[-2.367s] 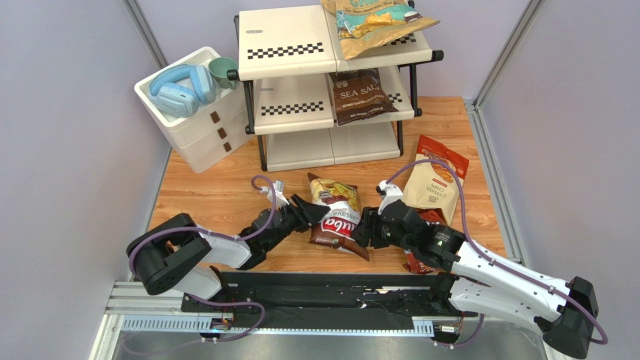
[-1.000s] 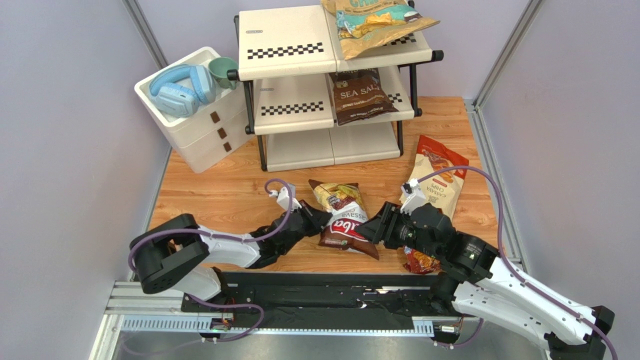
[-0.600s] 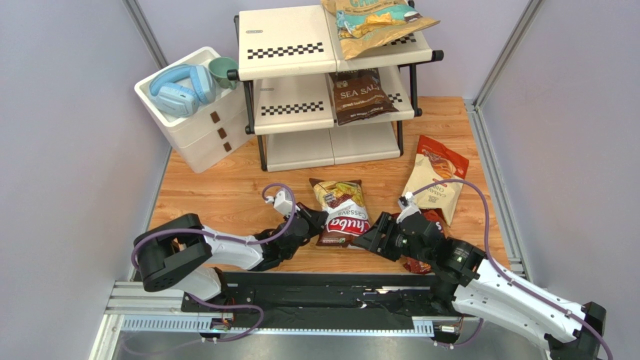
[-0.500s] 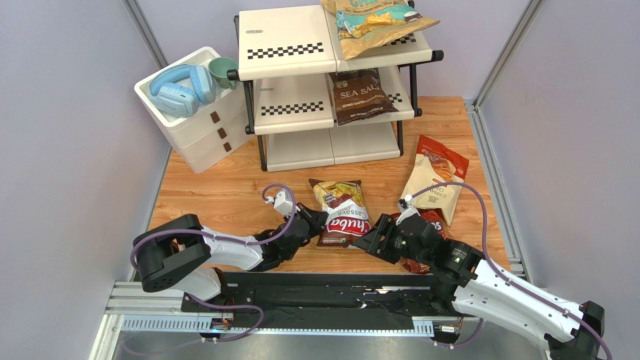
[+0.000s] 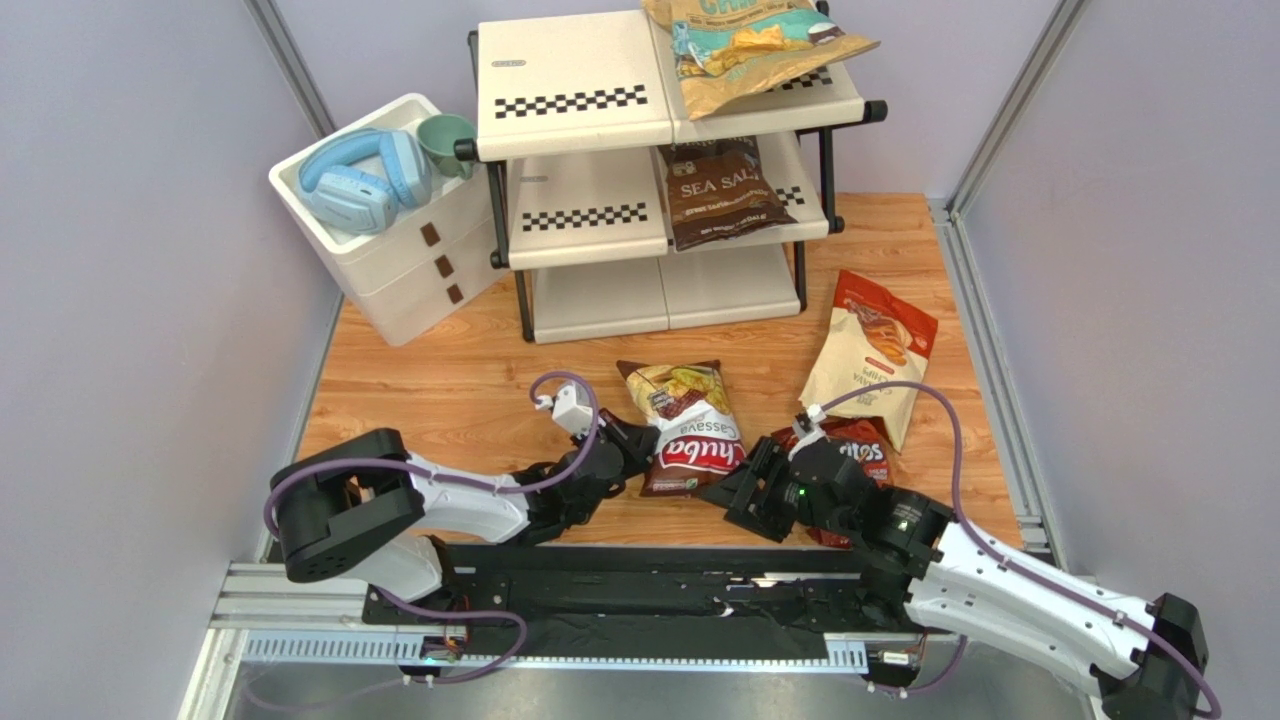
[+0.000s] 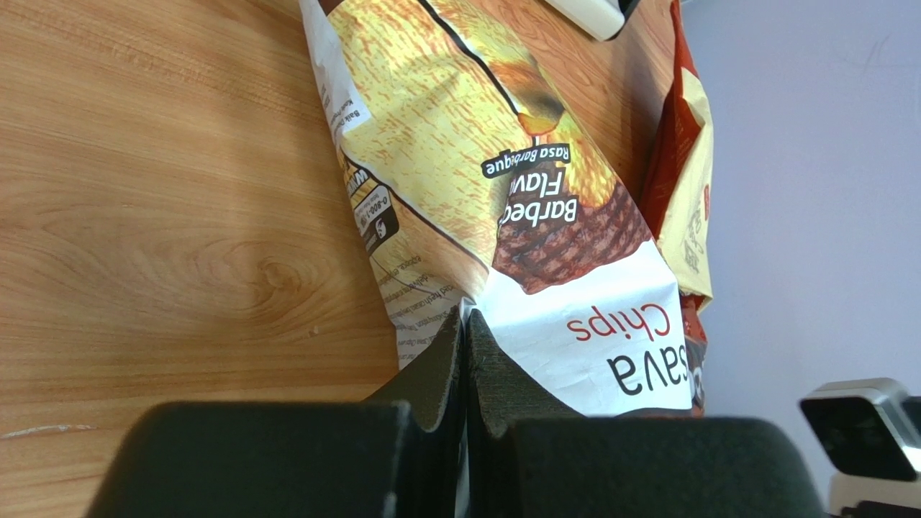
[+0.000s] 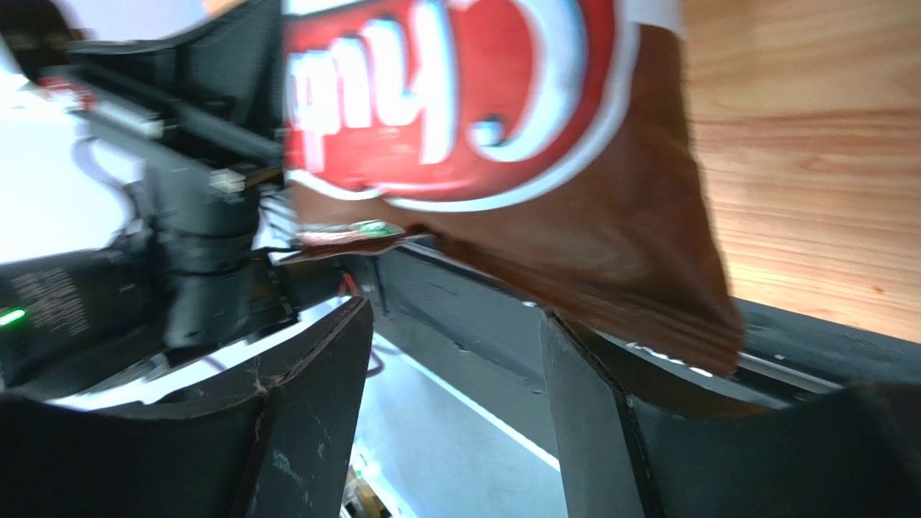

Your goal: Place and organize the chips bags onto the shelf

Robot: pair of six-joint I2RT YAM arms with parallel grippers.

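**Top view:** the table [image 5: 421,393] and shelf [image 5: 571,83] are seen from afar, looking down from high above the table's near edge.

**Left wrist view:** the white-red chips bag [image 6: 508,205] is seen close up, low across the wood.

**Right wrist view:** the same bag is seen very near, facing the left arm [image 7: 205,221].

The bag is shared by all three views.

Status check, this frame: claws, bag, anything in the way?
Left claw shut on Chuba chips bag, not yet on shelf. Right claw open at its near end. Doritos bag partly under right arm.
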